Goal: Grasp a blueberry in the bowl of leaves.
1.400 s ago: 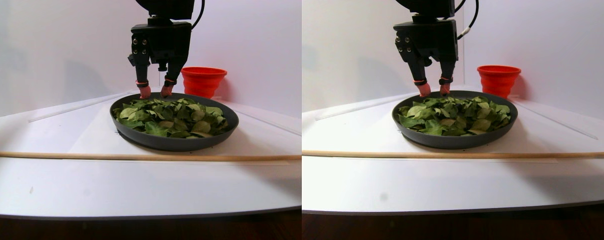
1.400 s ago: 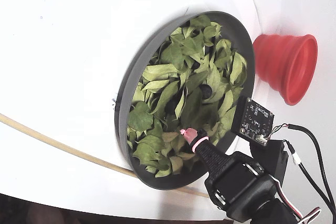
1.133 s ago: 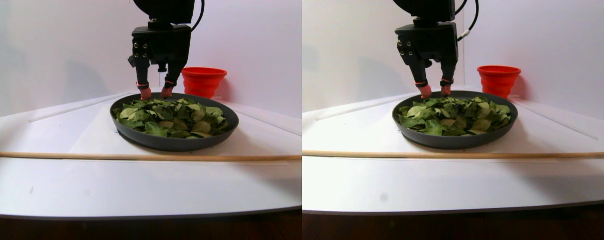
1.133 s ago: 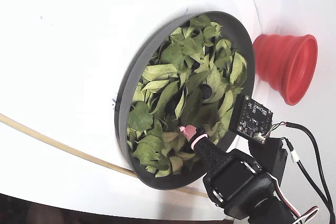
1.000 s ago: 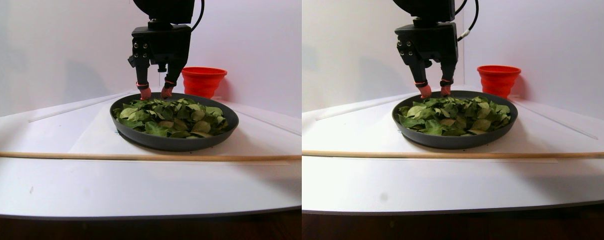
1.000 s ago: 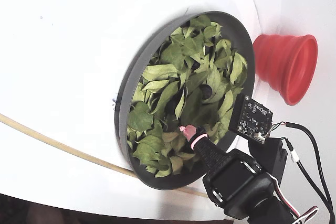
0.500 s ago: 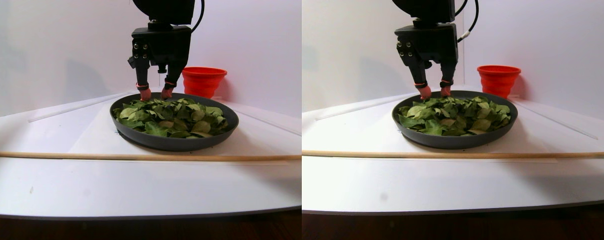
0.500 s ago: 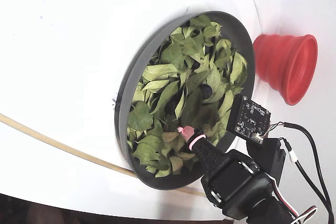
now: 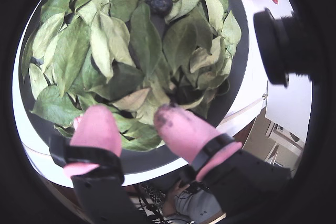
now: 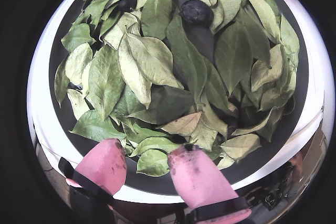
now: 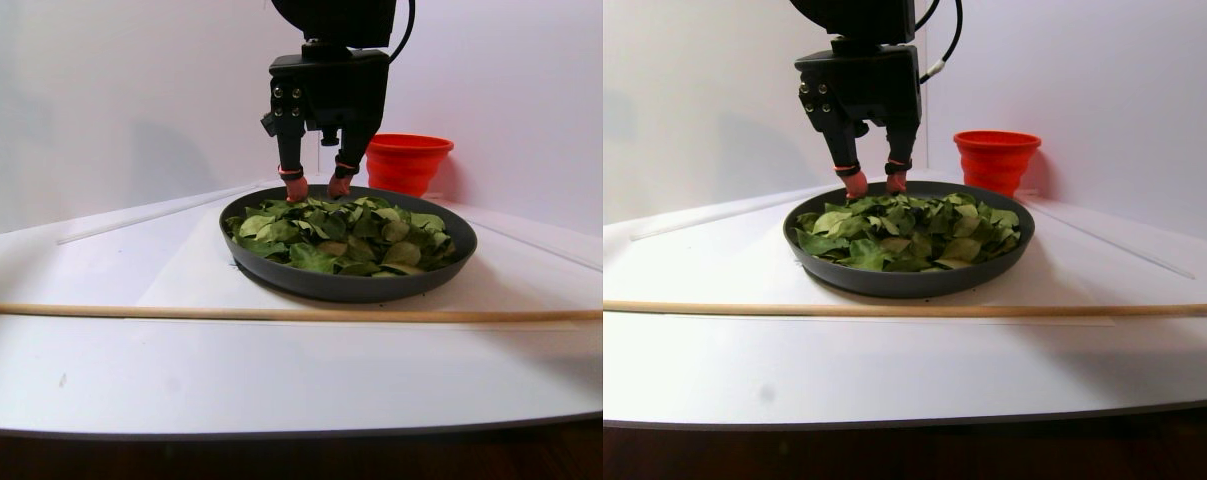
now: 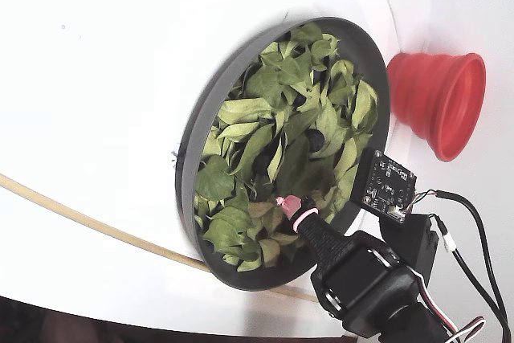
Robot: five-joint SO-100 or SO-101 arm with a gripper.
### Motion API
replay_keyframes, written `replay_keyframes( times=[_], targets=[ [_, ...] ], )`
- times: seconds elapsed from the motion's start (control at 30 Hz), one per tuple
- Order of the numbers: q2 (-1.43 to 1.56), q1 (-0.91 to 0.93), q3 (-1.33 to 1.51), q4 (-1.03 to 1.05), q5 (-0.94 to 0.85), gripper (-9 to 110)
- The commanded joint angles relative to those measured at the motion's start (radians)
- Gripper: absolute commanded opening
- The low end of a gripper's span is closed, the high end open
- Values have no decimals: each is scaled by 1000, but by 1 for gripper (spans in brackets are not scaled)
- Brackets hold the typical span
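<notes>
Barely anything has changed: my gripper point(image 10: 143, 167) has drifted slightly right in the stereo view and hangs released, pink fingertips point(image 9: 95, 128) parted over the bowl's point(image 10: 47, 77) edge, holding nothing. So the grasp hasn't begun. One blueberry point(image 10: 196, 11) lies exposed among the leaves point(image 10: 157, 66) at the far side. Farther off, a white bench point(image 11: 263, 370), a wooden stick point(image 11: 163, 312), a red cup point(image 12: 438, 102), pale walls.
</notes>
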Motion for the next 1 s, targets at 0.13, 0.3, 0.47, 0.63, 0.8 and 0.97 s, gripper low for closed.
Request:
replay_keyframes(
  times=[0.13, 0.3, 0.47, 0.63, 0.8, 0.97],
  targets=[
    [0, 21, -66, -11, -12, 15],
    [-9, 25, -86, -11, -18, 15],
    [-28, 32, -103, -29, -32, 15],
    [-43, 40, -118, -38, -37, 15],
    [-61, 49, -137, -49, -44, 15],
    [-75, 54, -156, -52, -49, 15]
  ],
)
